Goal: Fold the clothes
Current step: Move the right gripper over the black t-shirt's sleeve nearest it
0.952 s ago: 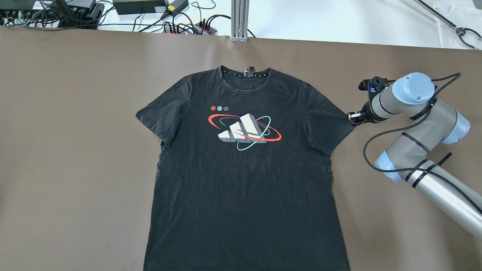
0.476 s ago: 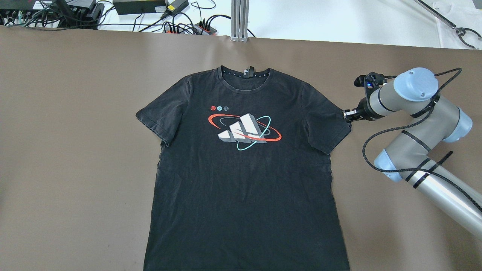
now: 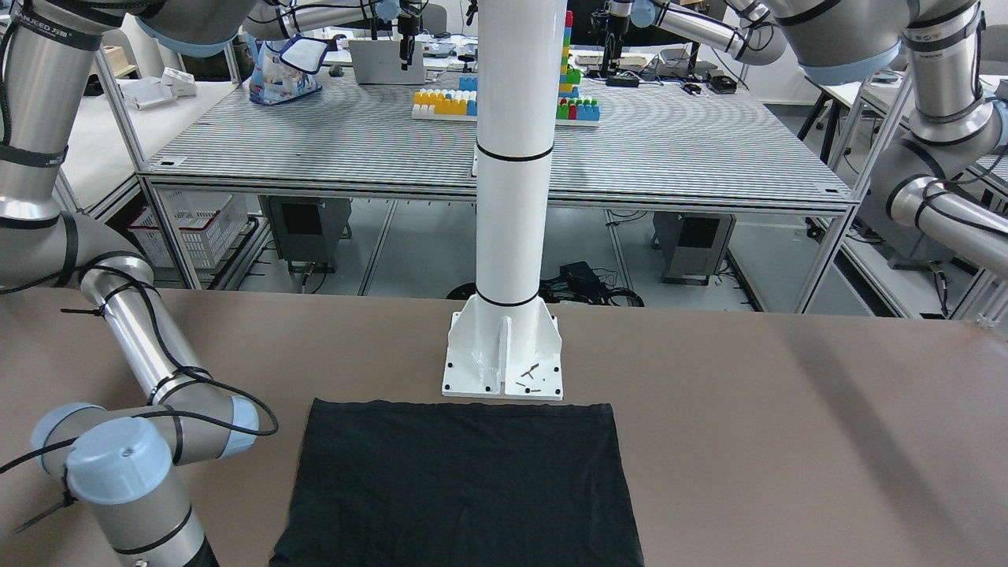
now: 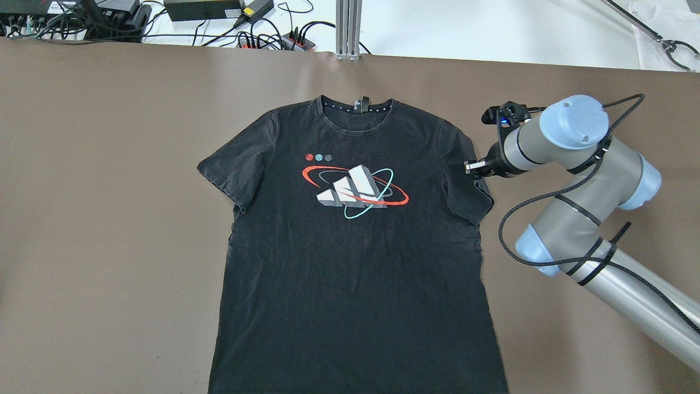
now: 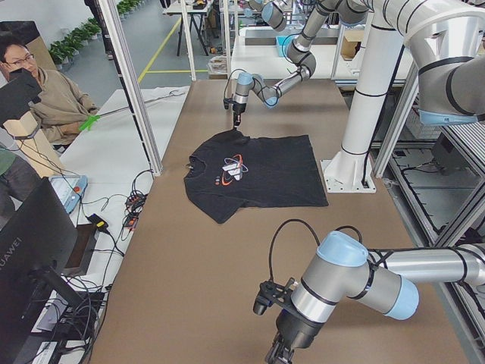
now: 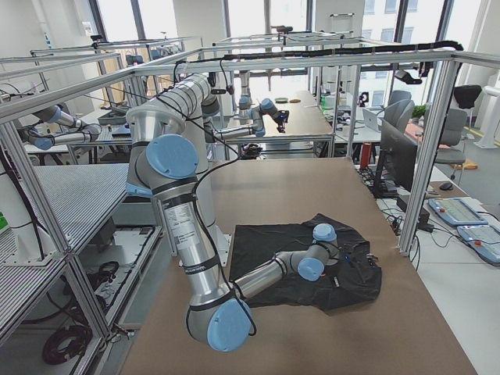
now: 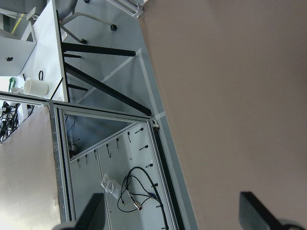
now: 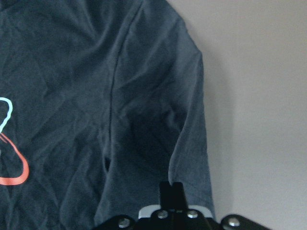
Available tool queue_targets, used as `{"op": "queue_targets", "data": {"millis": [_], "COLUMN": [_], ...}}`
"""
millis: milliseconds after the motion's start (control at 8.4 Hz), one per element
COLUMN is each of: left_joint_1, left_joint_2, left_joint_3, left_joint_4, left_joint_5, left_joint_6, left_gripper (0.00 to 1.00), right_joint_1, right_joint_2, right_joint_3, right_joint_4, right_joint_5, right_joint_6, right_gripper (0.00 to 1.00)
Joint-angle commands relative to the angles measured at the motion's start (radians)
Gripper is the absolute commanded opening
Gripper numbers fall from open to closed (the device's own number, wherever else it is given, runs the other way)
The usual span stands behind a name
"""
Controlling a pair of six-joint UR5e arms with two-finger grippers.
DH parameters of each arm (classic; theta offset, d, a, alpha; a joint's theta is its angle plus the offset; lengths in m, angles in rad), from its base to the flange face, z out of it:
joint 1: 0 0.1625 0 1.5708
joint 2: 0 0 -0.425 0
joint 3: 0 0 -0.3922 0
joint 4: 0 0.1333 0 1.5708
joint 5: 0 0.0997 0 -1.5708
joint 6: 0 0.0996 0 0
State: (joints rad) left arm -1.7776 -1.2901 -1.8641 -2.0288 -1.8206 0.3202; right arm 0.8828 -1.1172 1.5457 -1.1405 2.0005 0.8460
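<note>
We stood in a robotics lab, not a home or a shop. Grey industrial robot arms (image 6: 187, 234) reached over a long brown table (image 4: 109, 164) beside a white pillar (image 3: 512, 197), and more arms (image 3: 709, 27) worked at neighbouring tables inside aluminium frames (image 6: 312, 58). A striped table (image 3: 669, 150) behind held coloured toy blocks (image 3: 445, 102). Power bricks (image 4: 202, 8) and tangled cables (image 4: 262, 38) lined the far edge, a person (image 5: 49, 98) sat near a monitor (image 5: 34, 243), and tall windows (image 6: 266, 19) lit rows of workstations
</note>
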Motion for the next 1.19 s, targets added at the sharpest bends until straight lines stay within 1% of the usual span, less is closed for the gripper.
{"op": "queue_targets", "data": {"millis": [0, 119, 238, 476, 1071], "left_joint_1": [0.001, 0.001, 0.003, 0.004, 0.009], "left_joint_2": [-0.003, -0.003, -0.005, -0.008, -0.011], "left_joint_3": [0.0, 0.0, 0.0, 0.0, 0.002], "left_joint_4": [-0.001, -0.002, -0.002, -0.001, 0.001], "left_joint_5": [0.001, 0.0, 0.0, 0.0, -0.012], "left_joint_6": [-0.003, -0.003, -0.003, -0.003, -0.003], "left_gripper": [1.0, 1.0, 1.0, 1.0, 1.0], "right_joint_1": [-0.06, -0.062, -0.064, -0.079, -0.119], "right_joint_2": [0.1, 0.131, 0.143, 0.172, 0.175], "right_joint_3": [-0.063, -0.103, -0.114, -0.134, -0.141], "right_joint_4": [-0.031, -0.031, -0.03, -0.03, -0.03], "right_joint_5": [-0.074, -0.074, -0.097, -0.111, -0.152], "right_joint_6": [0.088, 0.09, 0.096, 0.14, 0.169], "right_gripper": [0.0, 0.0, 0.0, 0.0, 0.0]}}
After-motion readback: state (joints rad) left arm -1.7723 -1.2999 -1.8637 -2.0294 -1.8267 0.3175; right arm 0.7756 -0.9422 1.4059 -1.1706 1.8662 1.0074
